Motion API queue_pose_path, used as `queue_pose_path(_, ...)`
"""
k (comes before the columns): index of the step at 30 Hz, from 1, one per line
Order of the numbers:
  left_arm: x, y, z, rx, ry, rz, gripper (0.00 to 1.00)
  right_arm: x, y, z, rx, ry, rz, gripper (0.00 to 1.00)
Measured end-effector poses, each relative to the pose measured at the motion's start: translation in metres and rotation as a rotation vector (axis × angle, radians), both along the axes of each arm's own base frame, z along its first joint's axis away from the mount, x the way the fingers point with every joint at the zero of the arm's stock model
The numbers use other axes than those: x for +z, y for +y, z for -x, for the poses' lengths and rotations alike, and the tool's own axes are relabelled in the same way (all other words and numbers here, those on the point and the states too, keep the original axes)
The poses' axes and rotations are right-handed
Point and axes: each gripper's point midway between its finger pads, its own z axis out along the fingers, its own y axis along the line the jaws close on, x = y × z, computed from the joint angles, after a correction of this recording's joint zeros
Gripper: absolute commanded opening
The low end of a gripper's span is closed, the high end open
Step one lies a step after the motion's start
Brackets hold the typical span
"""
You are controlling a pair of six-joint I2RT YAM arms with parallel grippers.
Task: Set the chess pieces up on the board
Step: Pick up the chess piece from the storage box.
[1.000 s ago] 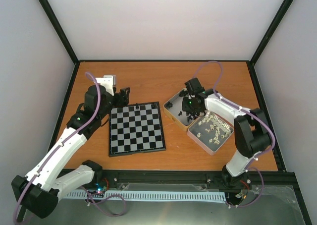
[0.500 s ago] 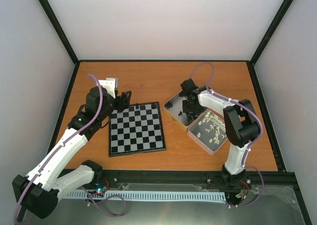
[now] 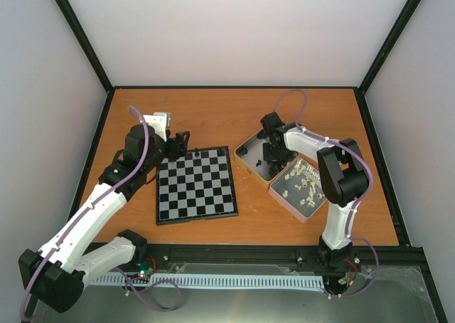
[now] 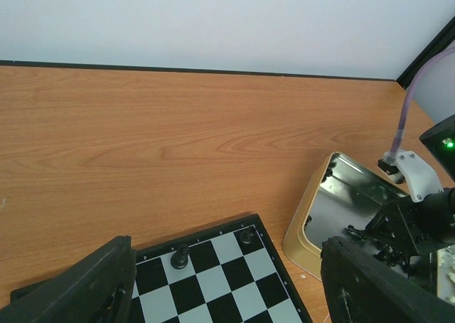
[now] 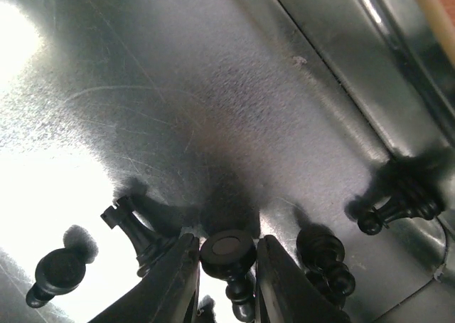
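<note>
Since the little black piece point(image 5: 227, 253) in the tin point(image 5: 213, 88) looks light and slippery, the narrow right hand point(image 5: 226, 242) pinches its round bottom.

Your orange-brown wooden tabletop point(image 3: 213, 117) is boxed in by plain white walls point(image 3: 234, 31) and black corner posts point(image 3: 79, 35). Two shallow metal tins lie side by side, right of centre. The far tin point(image 3: 250, 161) has a tan outer wall, and the near tin point(image 3: 288, 205) has a pinkish one. In your right wrist view, the tin floor point(image 5: 213, 74) is shiny and finely scratched. A black rail point(image 3: 234, 253) and a white ribbed cable track point(image 3: 234, 282) run along the near edge.
</note>
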Motion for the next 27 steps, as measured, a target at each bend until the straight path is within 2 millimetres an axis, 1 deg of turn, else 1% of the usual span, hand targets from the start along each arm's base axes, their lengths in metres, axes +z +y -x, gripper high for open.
queue_pose_path(4, -0.001, 0.0, -0.001, 0.0, 0.004, -0.002, 0.72, -0.001, 0.001, -0.001, 0.005, 0.001, -0.006, 0.24)
queue_pose_path(8, -0.002, -0.001, -0.001, -0.002, 0.006, -0.002, 0.72, -0.005, 0.003, 0.001, 0.009, 0.016, -0.017, 0.2)
queue_pose_path(20, -0.004, -0.008, 0.001, -0.042, 0.009, 0.017, 0.73, -0.002, 0.01, -0.007, -0.001, 0.001, -0.085, 0.19)
queue_pose_path(22, -0.002, -0.012, 0.001, -0.063, 0.002, 0.029, 0.75, 0.006, 0.012, -0.01, -0.01, -0.028, -0.103, 0.19)
queue_pose_path(24, -0.001, -0.017, 0.001, -0.084, 0.0, 0.042, 0.76, 0.021, 0.014, -0.014, -0.02, -0.083, -0.133, 0.2)
queue_pose_path(25, 0.0, -0.019, 0.002, -0.095, -0.001, 0.05, 0.76, 0.032, 0.015, -0.015, -0.028, -0.115, -0.151, 0.2)
queue_pose_path(26, 0.001, -0.021, 0.002, -0.104, -0.003, 0.06, 0.77, 0.05, 0.016, -0.018, -0.037, -0.171, -0.187, 0.2)
queue_pose_path(27, 0.002, -0.024, 0.002, -0.119, -0.008, 0.073, 0.77, 0.062, 0.017, -0.019, -0.045, -0.204, -0.206, 0.2)
